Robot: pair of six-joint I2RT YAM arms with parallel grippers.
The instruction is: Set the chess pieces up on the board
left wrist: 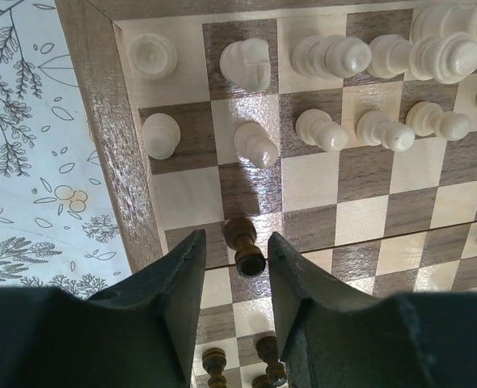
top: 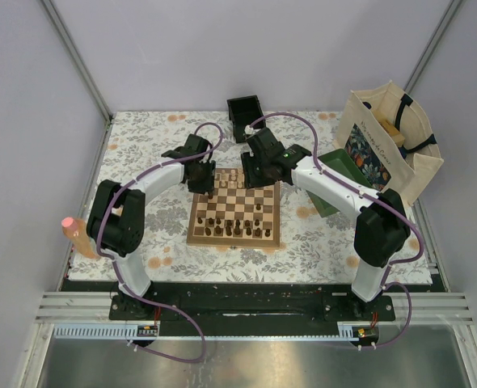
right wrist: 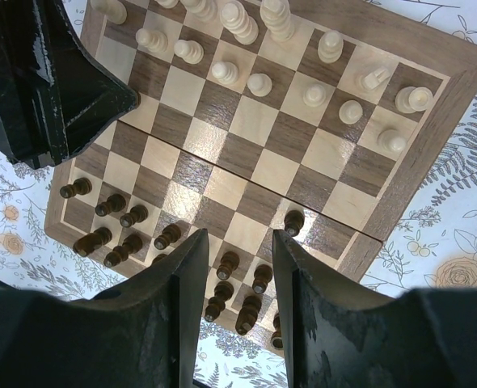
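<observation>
From above, the board (top: pixel 246 206) lies in the middle of the desk (top: pixel 141 145) with both arms bent over its far half, and the chess pieces (top: pixel 234 229) are only small dots. The left wrist view shows more. The left fingers (left wrist: pixel 182 283) stand apart, and one dark pawn (left wrist: pixel 245 246) stands on a light square just past their tips, touching neither as far as I can see. Beyond it, the second row has five whole pale pieces and a sixth cut by the frame. In the right wrist view the right fingers (right wrist: pixel 186 283) are also apart and hold nothing. At least eleven dark pieces crowd the near edge, and the middle rows are almost free. A black box (top: pixel 245 117) sits near the far border and a green tray (top: pixel 348 162) near the right one.
</observation>
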